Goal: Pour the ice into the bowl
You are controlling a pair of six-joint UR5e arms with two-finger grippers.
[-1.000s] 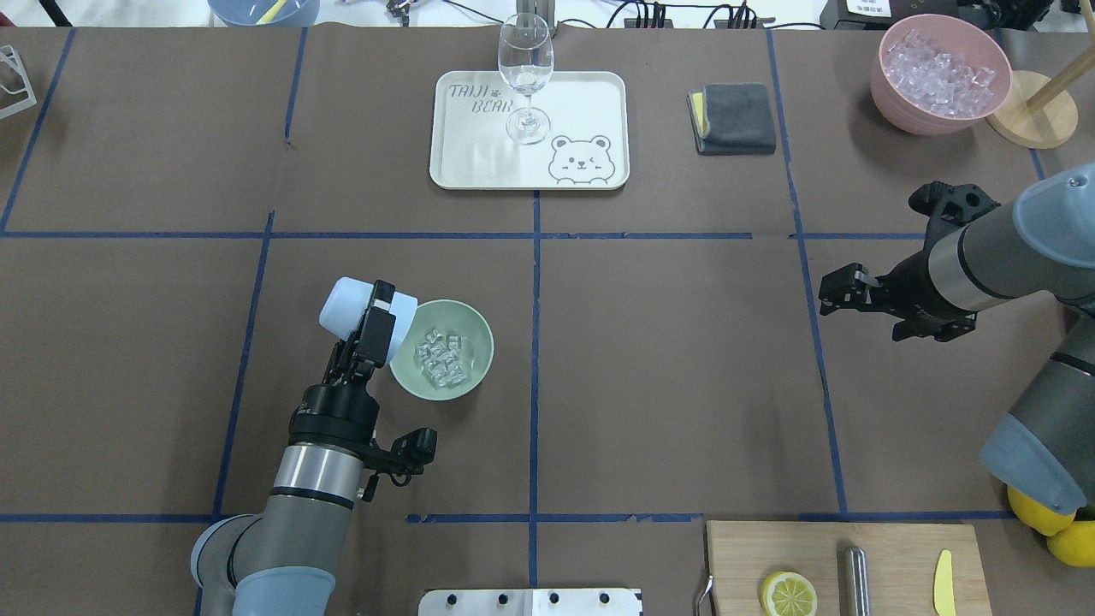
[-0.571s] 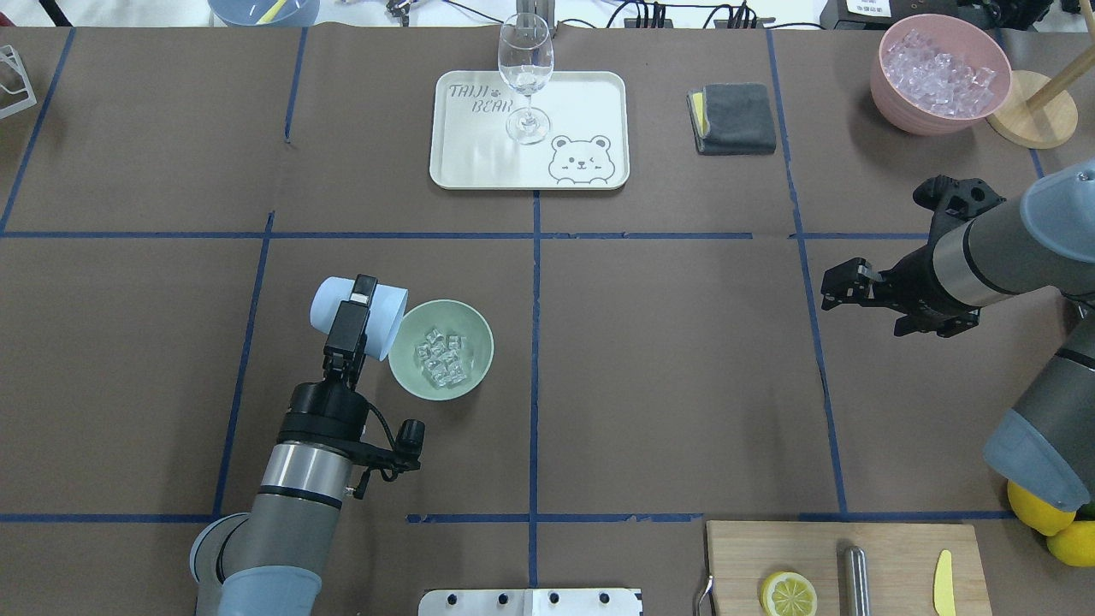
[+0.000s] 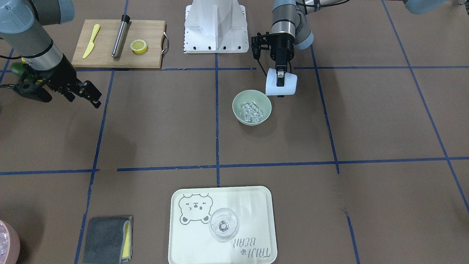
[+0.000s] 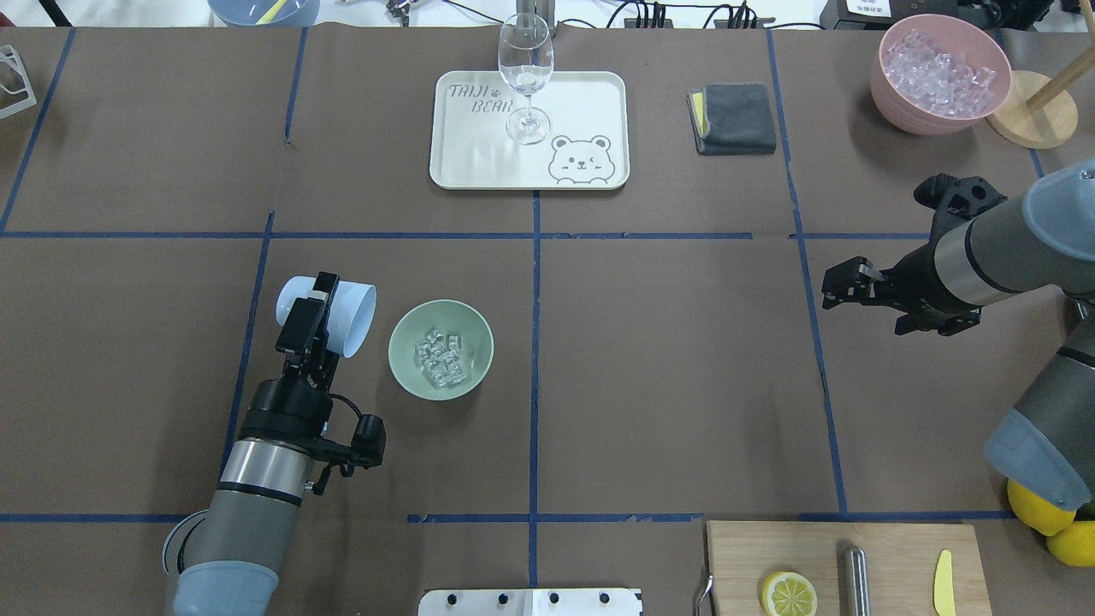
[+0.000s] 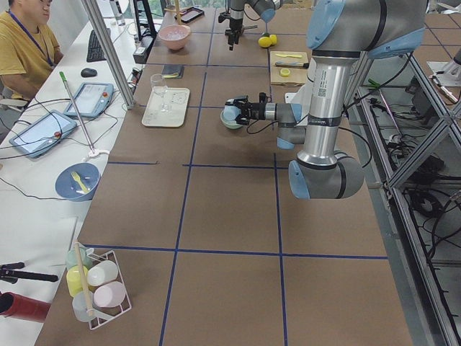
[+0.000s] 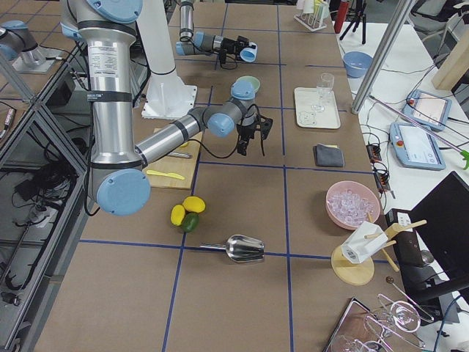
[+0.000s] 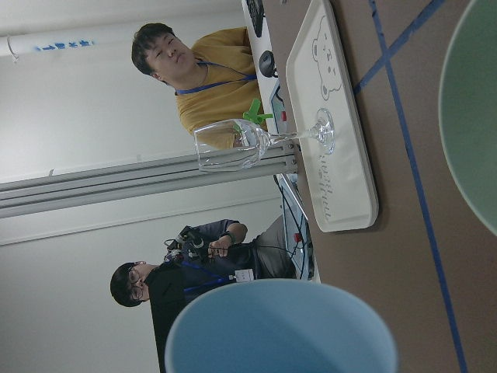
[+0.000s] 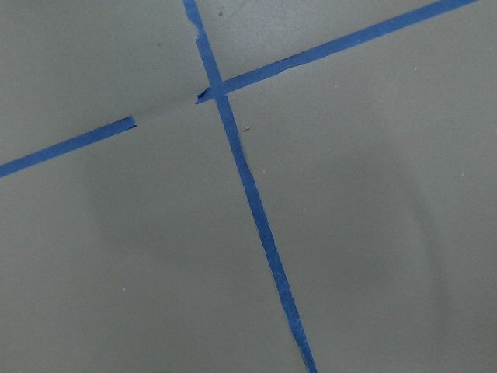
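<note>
The sage-green bowl [image 4: 400,340] sits left of the table's middle with the clear ice cubes [image 4: 440,358] in it. It also shows in the front-facing view [image 3: 237,104], with the ice [image 3: 252,112] inside. My left gripper [image 4: 306,318] is shut on a pale blue cup [image 4: 342,318] that lies tilted on its side, its mouth towards the bowl, held apart from the bowl's left side. In the left wrist view the cup's rim [image 7: 279,322] is at the bottom and the bowl's edge [image 7: 474,116] at the right. My right gripper [image 4: 843,284] hovers open and empty at the far right.
A white bear tray [image 4: 590,103] with a wine glass [image 4: 525,73] stands at the back middle. A grey cloth [image 4: 734,118] and a pink bowl of ice [image 4: 941,73] are at the back right. A cutting board [image 4: 890,547] with a lemon half [image 4: 788,594] is at the front right.
My left gripper has drawn the blue cup to the left, off the bowl's rim, so a gap now shows between them. The ice stays in the bowl. The right arm has barely moved.
</note>
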